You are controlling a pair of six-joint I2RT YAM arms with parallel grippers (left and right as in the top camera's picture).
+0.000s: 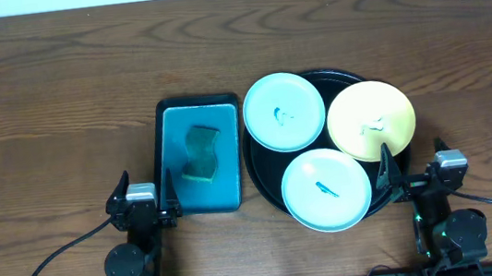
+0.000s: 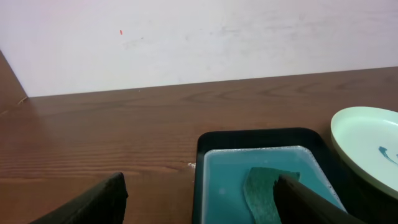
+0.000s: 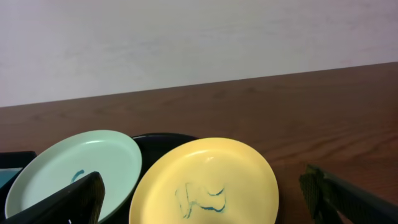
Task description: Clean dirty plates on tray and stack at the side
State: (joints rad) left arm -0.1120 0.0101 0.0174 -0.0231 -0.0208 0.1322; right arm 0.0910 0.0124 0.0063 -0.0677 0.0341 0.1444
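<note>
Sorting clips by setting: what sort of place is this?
Probably a robot lab bench, not a kitchen: plain wooden table, blank white wall, two cabled robot arms.

Overhead looks down; wrist views (low, forward) seemingly share a mint plate [image 2: 367,140] [image 3: 81,168].

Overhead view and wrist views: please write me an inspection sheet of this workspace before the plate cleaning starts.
Surface: brown wooden table, no spill seen.
Job's things: far mint plate, near mint plate and yellow plate lie on the round black tray, each smeared, none stacked.
Clutter: rectangular black tray with a greenish sponge inside.
Grippers: left hand and right hand both open, holding nothing.
Cables: black cables near the front edge, apart from the plates.
Surroundings: pale wall behind.
</note>
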